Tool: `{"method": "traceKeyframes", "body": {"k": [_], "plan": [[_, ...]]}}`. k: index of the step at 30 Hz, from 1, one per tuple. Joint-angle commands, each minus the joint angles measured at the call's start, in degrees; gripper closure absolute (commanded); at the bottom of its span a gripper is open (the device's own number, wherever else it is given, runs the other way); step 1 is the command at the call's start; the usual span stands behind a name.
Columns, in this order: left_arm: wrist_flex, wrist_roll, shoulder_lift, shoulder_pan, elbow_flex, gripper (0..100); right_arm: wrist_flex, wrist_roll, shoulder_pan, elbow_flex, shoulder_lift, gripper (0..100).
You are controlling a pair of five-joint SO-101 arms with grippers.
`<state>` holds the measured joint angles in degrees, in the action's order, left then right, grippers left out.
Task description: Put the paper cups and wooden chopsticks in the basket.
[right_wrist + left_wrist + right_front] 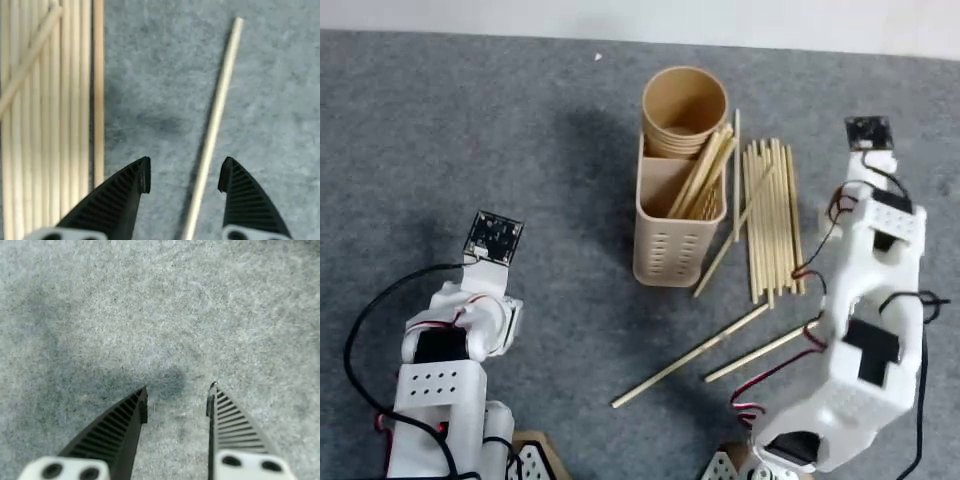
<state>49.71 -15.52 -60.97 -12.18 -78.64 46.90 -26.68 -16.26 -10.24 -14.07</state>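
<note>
The left gripper (177,401) hangs over bare grey carpet (160,300), its fingers spread wide with nothing between them. The right gripper (185,176) is just as wide. A single chopstick (216,117) lies on the carpet and runs in between its fingers, though I cannot tell whether either finger touches it. Just beside that gripper lies a bundle of chopsticks (45,130), set side by side, with one stick laid slantwise over the rest.

In the high view, two loose chopsticks (690,357) lie at a slant on the carpet between the arms. Beyond them the bundle lies to the right of the basket (675,250), and one stick leans against the basket's corner. The basket stands upright. Its nearer compartment holds a few slanted sticks (703,178) and its farther one a stack of paper cups (684,105).
</note>
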Motion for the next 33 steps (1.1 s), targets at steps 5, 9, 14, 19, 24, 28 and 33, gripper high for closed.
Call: {"method": "traceKeyframes", "body": {"k": [5, 9, 14, 19, 24, 28, 33], "plan": [[-0.88, -0.44, -0.66, 0.66, 0.13, 80, 1.1, 0.62, 7.34, 3.47, -1.27, 77.0], [-0.97, -0.44, -0.66, 0.66, 0.13, 80, 1.1, 0.79, 9.01, 3.47, -1.36, 77.0], [-1.05, -0.53, -0.66, 0.66, 0.13, 80, 1.1, 0.79, 10.51, 2.95, -2.15, 77.0], [-1.05, -0.53, -0.66, 0.66, 0.13, 80, 0.92, -0.35, 11.74, 2.07, -6.55, 77.0], [-1.05, -0.53, -0.66, 0.66, 0.13, 80, 0.92, -0.7, 9.98, 2.33, -11.65, 77.1], [-1.05, -0.53, -0.66, 0.66, 0.13, 80, 0.92, -0.7, 7.6, 2.51, -11.74, 81.6], [-1.05, -0.44, -0.66, 0.66, 0.13, 80, 1.01, 2.11, 5.49, 3.82, -11.65, 88.0]]}}
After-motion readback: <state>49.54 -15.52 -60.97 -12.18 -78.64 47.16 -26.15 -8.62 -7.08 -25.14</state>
